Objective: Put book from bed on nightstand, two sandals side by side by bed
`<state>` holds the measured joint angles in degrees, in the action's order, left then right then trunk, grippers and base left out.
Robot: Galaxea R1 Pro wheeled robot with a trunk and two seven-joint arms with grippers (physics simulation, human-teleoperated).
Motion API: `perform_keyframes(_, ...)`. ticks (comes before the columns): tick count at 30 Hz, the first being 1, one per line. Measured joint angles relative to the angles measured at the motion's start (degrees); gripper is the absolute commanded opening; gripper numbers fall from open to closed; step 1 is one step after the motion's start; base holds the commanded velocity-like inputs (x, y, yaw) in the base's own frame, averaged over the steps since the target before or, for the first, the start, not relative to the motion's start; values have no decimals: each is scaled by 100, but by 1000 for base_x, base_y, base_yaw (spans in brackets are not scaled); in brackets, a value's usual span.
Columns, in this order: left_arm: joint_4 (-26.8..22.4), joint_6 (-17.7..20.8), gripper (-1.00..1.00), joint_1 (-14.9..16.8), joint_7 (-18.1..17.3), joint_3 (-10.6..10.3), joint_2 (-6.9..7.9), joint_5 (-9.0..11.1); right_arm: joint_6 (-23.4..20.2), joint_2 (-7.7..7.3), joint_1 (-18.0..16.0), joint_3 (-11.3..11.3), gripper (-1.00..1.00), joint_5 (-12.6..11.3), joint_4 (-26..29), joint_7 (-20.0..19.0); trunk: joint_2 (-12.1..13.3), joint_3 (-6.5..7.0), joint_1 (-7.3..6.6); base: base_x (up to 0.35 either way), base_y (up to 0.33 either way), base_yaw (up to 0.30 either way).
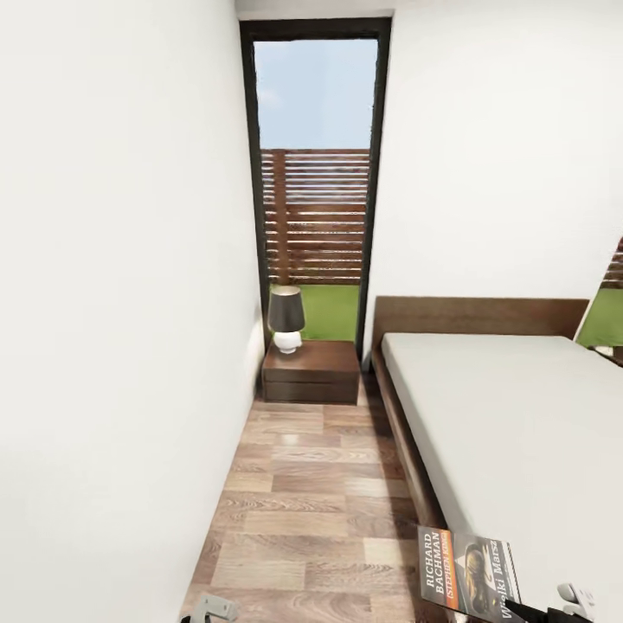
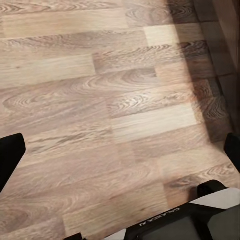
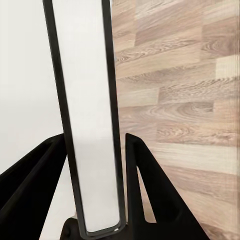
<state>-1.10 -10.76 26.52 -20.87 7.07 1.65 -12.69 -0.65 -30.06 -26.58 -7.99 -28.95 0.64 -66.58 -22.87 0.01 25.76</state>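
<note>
**Inspector A:** We record the bedroom first: white walls (image 1: 112, 303) at nine and three o'clock, a wood-plank floor (image 1: 303, 502) running down the middle, and a tall dark-framed window (image 1: 316, 173) at twelve o'clock with a slatted fence and grass beyond it.

**Inspector B:** Agreed. The bed (image 1: 519, 415) takes up the four o'clock sector, pale mattress on a dark wooden frame, brown headboard against the far wall. We see nothing lying on the visible mattress.

**Inspector A:** The nightstand (image 1: 311, 370) stands at the centre of the head view, below the window, just beside the bed's head corner. A lamp (image 1: 285, 320) with a dark shade sits on its top, toward the wall side.

**Inspector B:** The book (image 1: 467, 571) is at five o'clock, overlapping the bed's near edge. In the right wrist view we see it edge-on, the right gripper (image 3: 92, 200) pinching it between both fingers.

**Inspector A:** The left gripper (image 2: 120, 155) hangs over bare planks, fingers spread wide apart, holding nothing.
</note>
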Motion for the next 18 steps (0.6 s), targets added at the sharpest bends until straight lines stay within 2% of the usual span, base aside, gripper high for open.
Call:
perform_keyframes(5, -2, 0, 100, 0, 0, 1, 0, 0, 0, 0, 0, 0, -100, 0, 0, 0, 0, 0, 0, 0, 0, -278)
perform_keyframes(8, -2, 0, 100, -3, 0, 0, 0, 0, 1, 1, -2, 27, -100, -1, 0, 2, 0, 0, 0, 36, 0, -137)
perform_keyframes(18, -4, 0, 100, -3, -1, 0, 1, 1, 1, 1, -3, 24, -100, 0, -1, 10, -1, 0, -3, 284, 3, -16)
